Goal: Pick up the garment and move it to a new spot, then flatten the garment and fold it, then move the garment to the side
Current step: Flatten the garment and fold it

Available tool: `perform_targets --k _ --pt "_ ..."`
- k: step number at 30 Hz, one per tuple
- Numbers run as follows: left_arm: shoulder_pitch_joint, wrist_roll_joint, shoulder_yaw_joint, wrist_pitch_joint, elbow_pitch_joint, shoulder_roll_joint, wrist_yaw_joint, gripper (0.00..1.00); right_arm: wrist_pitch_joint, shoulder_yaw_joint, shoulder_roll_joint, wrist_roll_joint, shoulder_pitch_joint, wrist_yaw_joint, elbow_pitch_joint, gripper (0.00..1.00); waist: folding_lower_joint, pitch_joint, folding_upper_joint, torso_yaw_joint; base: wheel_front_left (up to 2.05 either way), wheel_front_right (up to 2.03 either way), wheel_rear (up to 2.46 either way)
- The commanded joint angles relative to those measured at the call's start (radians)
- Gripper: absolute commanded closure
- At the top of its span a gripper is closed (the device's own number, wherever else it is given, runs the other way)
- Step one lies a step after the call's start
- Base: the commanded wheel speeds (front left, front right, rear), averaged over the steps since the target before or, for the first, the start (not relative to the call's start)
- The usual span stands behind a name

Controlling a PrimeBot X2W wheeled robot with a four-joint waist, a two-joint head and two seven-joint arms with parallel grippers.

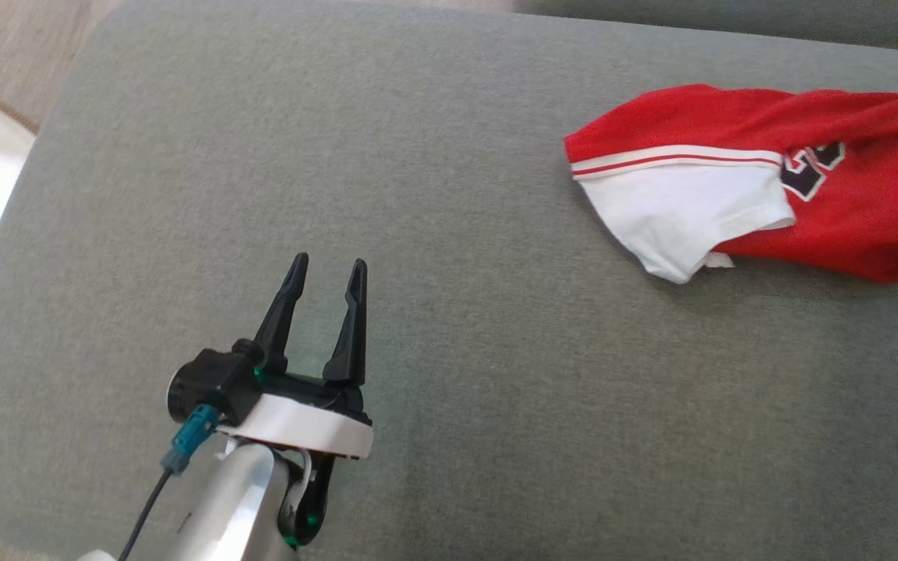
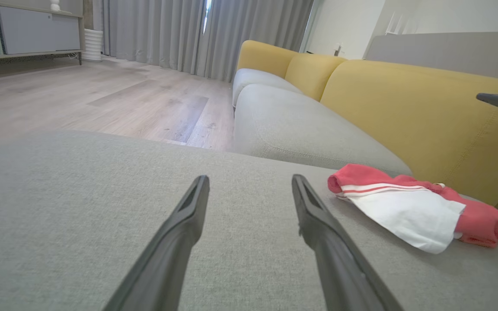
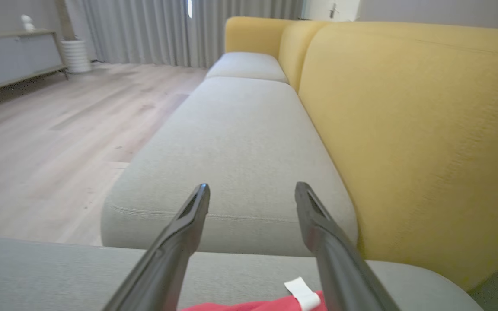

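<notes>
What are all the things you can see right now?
garment: 1, red and white, bunched on the cushion's right side
tag: 1, white, at the garment's edge
cushion: 1, grey, under the garment
sofa: 1, yellow back with grey seats, beyond the cushion
floor: 1, pale wood, beside the sofa
curtains: 1 set, grey, along the far wall
cabinet: 1, pale, far off by the wall
ribbed cylinder: 1, white, on the floor by the curtains
left gripper: 1, black, over the cushion's left part, jaws open and empty
right gripper: 1, black, by the garment's edge, jaws open and empty
</notes>
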Motion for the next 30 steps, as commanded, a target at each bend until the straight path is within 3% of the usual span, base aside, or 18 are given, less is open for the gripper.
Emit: perform_targets --k 1,7,12,17,23,30 --pt "-0.036 -0.004 0.039 -0.008 -0.028 0.003 -0.002 0.00 -0.038 0.037 0.037 0.019 -0.030 -0.001 -0.031 0.00 -0.0001 -0.017 0.0000 -0.024 0.00 0.00 0.00" --pt "-0.024 0.009 0.061 -0.008 -0.034 0.003 -0.003 0.00 -0.169 0.205 0.128 0.137 0.011 -0.001 -0.093 0.00 -0.0001 -0.064 0.0000 -0.092 0.00 0.00 0.00" --pt "-0.011 0.008 0.079 -0.008 -0.045 0.003 -0.005 0.00 -0.227 0.303 0.162 0.263 0.117 -0.001 -0.245 0.00 -0.0001 -0.105 0.0000 -0.148 0.00 0.00 0.00" --pt "0.010 0.008 0.091 -0.008 -0.051 0.002 -0.005 0.00 -0.245 0.290 0.214 0.333 0.312 -0.001 -0.455 0.00 -0.0001 -0.140 0.0000 -0.195 0.00 0.00 0.00" --pt "0.033 0.004 0.096 -0.008 -0.054 0.002 -0.006 0.00 -0.249 0.216 0.312 0.301 0.606 -0.001 -0.688 0.00 -0.0001 -0.170 0.0000 -0.229 0.00 0.00 0.00" --pt "0.048 0.002 0.082 -0.008 -0.041 0.002 -0.009 0.00 -0.249 0.191 0.337 0.278 0.842 -0.001 -0.788 0.00 -0.0001 -0.174 0.0000 -0.239 0.00 0.00 0.00"
